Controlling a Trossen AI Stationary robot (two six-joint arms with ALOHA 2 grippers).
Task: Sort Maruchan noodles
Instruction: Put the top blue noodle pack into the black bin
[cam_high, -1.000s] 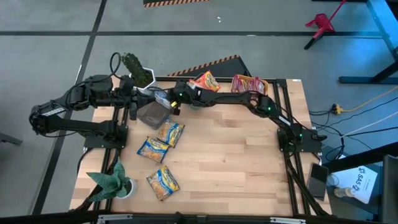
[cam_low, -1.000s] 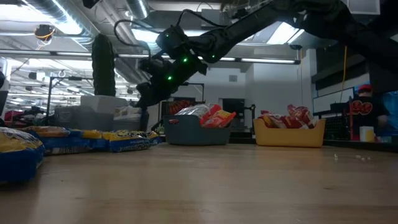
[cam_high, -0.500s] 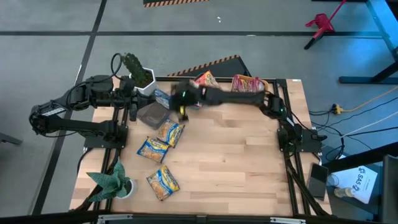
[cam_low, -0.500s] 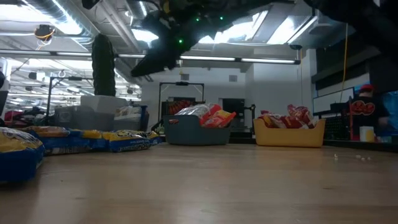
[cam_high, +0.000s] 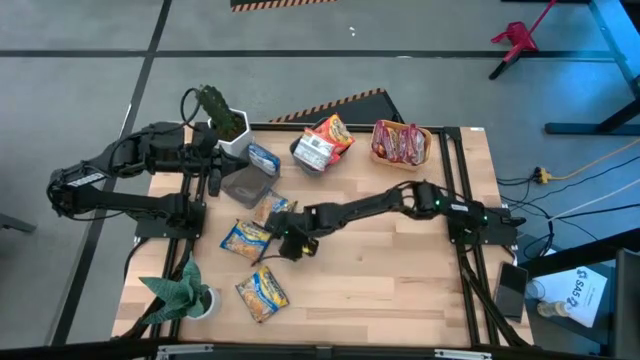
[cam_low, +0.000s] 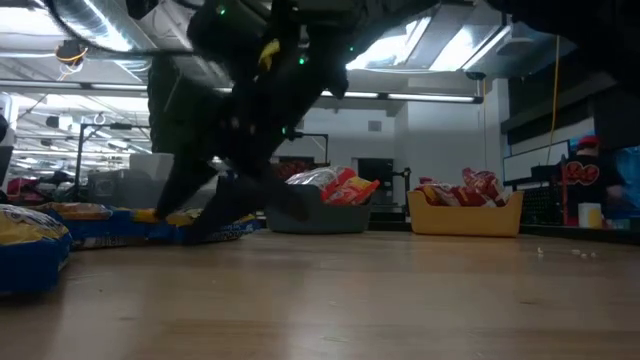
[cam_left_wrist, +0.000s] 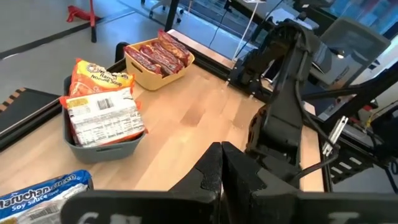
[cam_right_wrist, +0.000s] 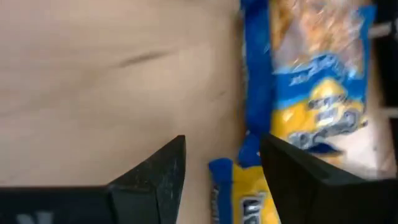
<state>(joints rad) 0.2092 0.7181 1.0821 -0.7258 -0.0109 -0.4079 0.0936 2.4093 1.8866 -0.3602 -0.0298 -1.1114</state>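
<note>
Now the right end effector (cam_high: 290, 243) hangs low over the wooden table (cam_high: 380, 270), fingers spread with nothing between them. Just beside it, toward the left arm, lie two blue-and-yellow crinkly noodle packets (cam_high: 246, 239), a third (cam_high: 262, 291) nearer the front edge. Judging by the wrist view, the nearest packet (cam_right_wrist: 311, 81) runs lengthwise alongside the fingers. Far side: grey bin (cam_high: 312, 157) holding orange and silver-white packets, yellow bin (cam_high: 402, 143) with red ones. Left end effector (cam_left_wrist: 221, 174), pressed together, waits at the far-left corner.
</note>
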